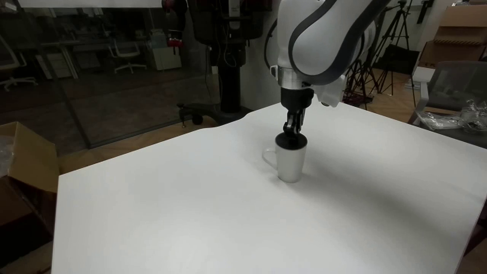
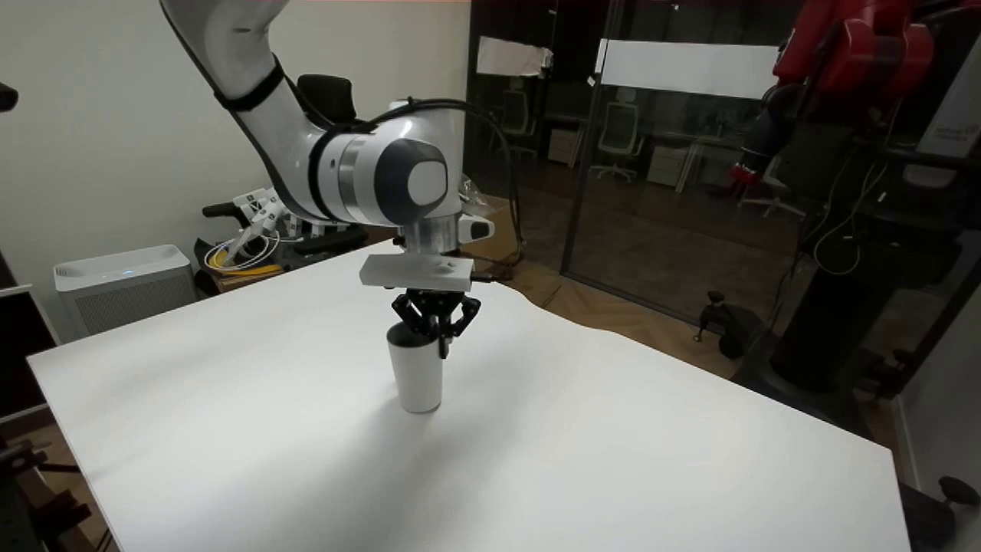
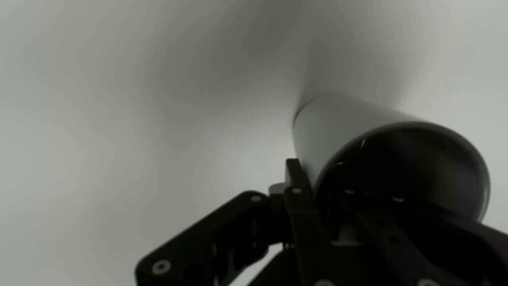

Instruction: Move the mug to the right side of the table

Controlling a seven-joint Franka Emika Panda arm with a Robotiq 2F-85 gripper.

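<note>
Mug (image 1: pixel 290 164) has its rim pinched between the fingers (image 3: pixel 296 176), one inside; carry level, lifting first if it touches the table (image 1: pixel 171 213), which is unclear.

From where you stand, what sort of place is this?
Probably a robotics lab: a white robot arm hangs over a table, a red-and-black machine stands beyond it, and an office chair sits nearby.

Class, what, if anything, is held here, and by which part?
The white cylindrical ceramic mug, by its rim: the jaws pinch it, one inside, one outside.
</note>
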